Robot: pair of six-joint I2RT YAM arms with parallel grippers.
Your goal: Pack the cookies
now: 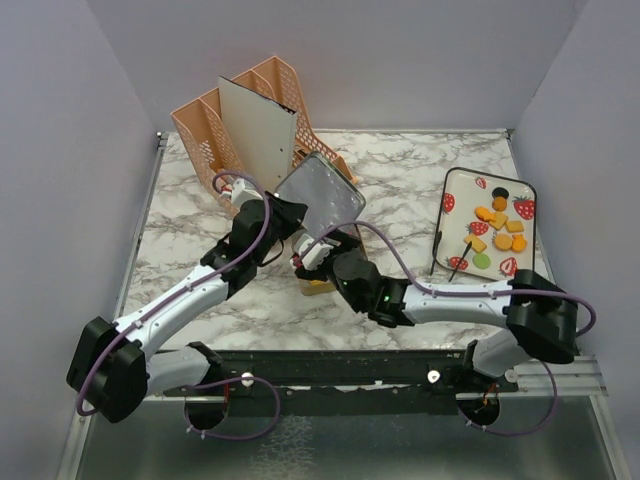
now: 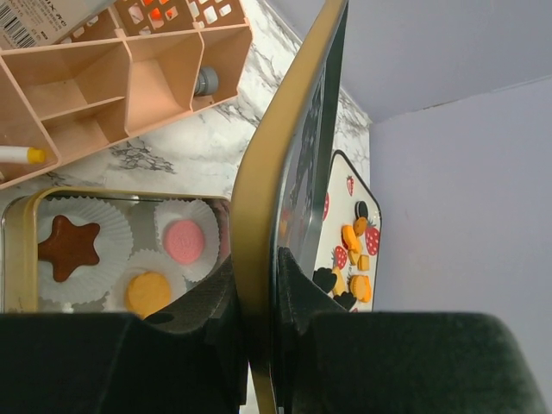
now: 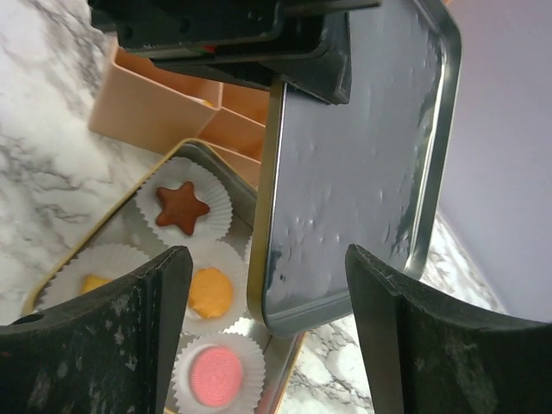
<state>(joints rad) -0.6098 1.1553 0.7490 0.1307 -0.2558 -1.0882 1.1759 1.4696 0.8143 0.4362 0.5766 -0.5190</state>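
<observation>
Gold-rimmed metal, that lid, stood on edge mid-table, with the left gripper pinched narrow on its rim. Over the open tin the right gripper hangs wide and empty. Below it a brown star, an orange round and a pink round sit in paper cups. Most of the cookies wait on the strawberry tray, over on the right. They look light, hard and small, likely to skid. I'd take each one from above, across its edges, gently.
</observation>
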